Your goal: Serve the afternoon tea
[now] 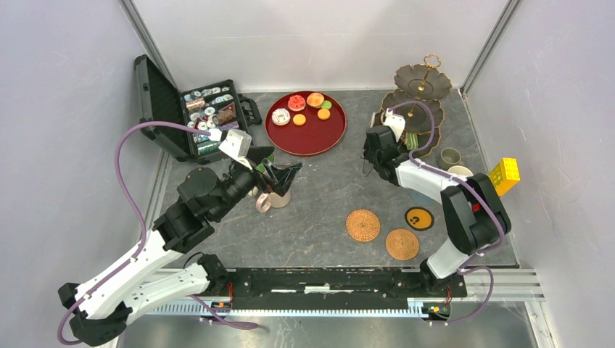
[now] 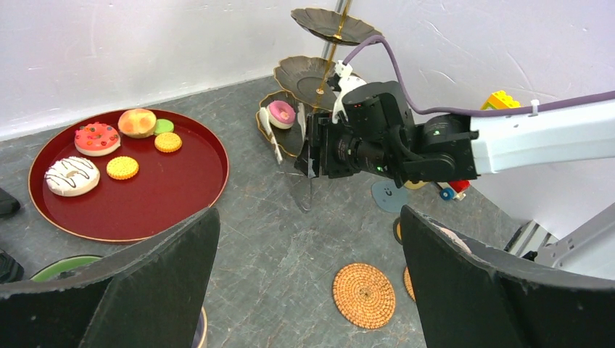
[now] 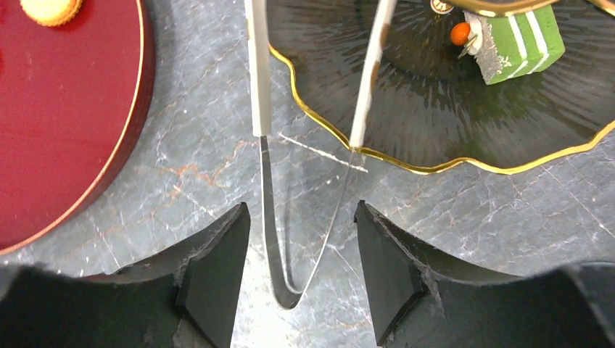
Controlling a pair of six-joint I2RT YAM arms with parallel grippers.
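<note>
Two woven coasters [image 1: 362, 225] lay at the near right of the surface [image 1: 319, 210]. Left of centre, the left pincer [image 2: 308, 217] stood spread wide, gripping nothing, above the beige mug [image 1: 274, 200]. Further back on the right, the right pincer [image 3: 301, 210] pinched a pair of tongs [image 3: 257, 72] near their sprung bend. The white tips pointed away, one over bare surface and the other at the gold rim of the lowest tier of the stand [image 1: 417, 101]. That tier carried a green cake [image 3: 518, 43] and a pink doughnut [image 2: 281, 113]. Six toy cakes [image 1: 297, 103] sat on the red tray [image 1: 308, 141], far centre. The stand occupied the far right corner, with two small mugs [image 1: 450, 156] just beside it.
</note>
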